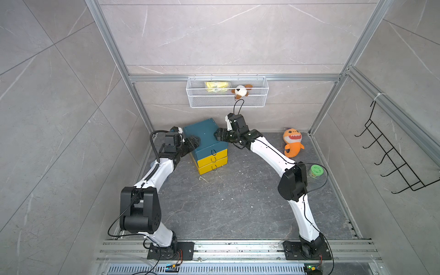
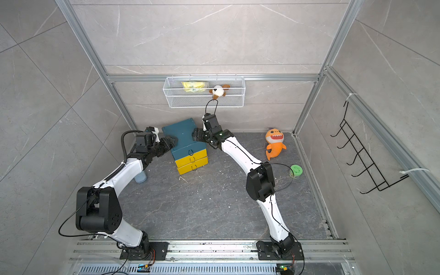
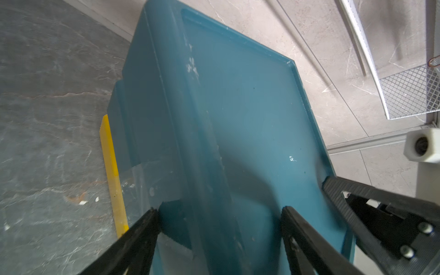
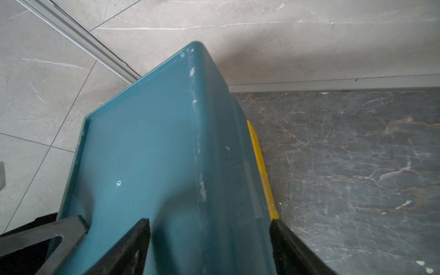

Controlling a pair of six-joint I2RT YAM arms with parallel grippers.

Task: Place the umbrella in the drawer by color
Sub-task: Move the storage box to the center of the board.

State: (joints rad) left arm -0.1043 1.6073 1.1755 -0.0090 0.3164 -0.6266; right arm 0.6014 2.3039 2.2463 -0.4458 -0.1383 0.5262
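Dark marbled floor (image 1: pixel 238 209), pale tiled walls (image 1: pixel 238 35): at twelve o'clock left gripper (image 3: pixel 219 209) and right gripper (image 4: pixel 209 222) straddle the drawer cabinet (image 1: pixel 202 133), jaws spread wide; I can't tell whether the yellow bundle (image 1: pixel 217 87) in the basket (image 1: pixel 207 101) is the umbrella.

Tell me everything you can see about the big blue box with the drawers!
The teal plastic-looking drawer box stands upright on the dark marbled floor, near the back wall, turned at an angle. Its flat top has a raised rim and white scuffs. The front shows one teal drawer above two yellow drawers, all shut, each with a black loop handle. The left pincer and right pincer straddle its top side edges, jaws open.
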